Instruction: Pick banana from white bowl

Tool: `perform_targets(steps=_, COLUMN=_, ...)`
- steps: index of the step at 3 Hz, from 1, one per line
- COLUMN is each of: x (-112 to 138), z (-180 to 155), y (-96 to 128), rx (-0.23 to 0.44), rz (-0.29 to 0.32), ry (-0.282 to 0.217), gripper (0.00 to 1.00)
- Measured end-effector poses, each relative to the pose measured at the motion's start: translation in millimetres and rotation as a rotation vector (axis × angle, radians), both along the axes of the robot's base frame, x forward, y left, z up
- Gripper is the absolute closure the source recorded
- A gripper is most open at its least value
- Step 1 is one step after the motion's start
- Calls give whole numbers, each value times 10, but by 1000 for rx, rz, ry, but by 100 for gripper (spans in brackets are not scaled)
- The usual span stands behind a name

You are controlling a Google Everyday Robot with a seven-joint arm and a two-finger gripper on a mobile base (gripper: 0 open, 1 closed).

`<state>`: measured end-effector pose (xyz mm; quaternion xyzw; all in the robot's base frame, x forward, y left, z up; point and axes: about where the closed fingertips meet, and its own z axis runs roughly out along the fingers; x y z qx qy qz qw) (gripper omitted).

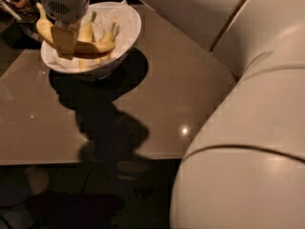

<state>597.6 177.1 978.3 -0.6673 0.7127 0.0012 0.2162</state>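
Holding the banana [97, 47] tight in the gripper's [66, 49] fingers [62, 37] over the white bowl [131, 20] at the desk's [167, 104] far left corner, could slip and fall back if tipped.

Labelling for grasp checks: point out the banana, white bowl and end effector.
banana [97, 47], camera view, its right half.
white bowl [137, 23], camera view, right rim.
end effector [66, 49], camera view, between fingertips, over the bowl's left side.

The claw [65, 44] grips the curved yellow banana [94, 48] over the white bowl [132, 28].
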Motion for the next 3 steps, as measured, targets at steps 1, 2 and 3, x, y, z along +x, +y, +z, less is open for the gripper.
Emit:
perform_targets(steps=1, x=-588, z=-12, y=-43, rx=-36, rz=-25, ry=24, gripper=100)
perform_targets(steps=2, x=-602, z=-12, y=-51, rx=-36, rz=-27, ry=24, gripper=100)
perform_targets(steps=3, x=-766, z=-143, y=-83, rx=-46, rz=-16, ry=57, gripper=100)
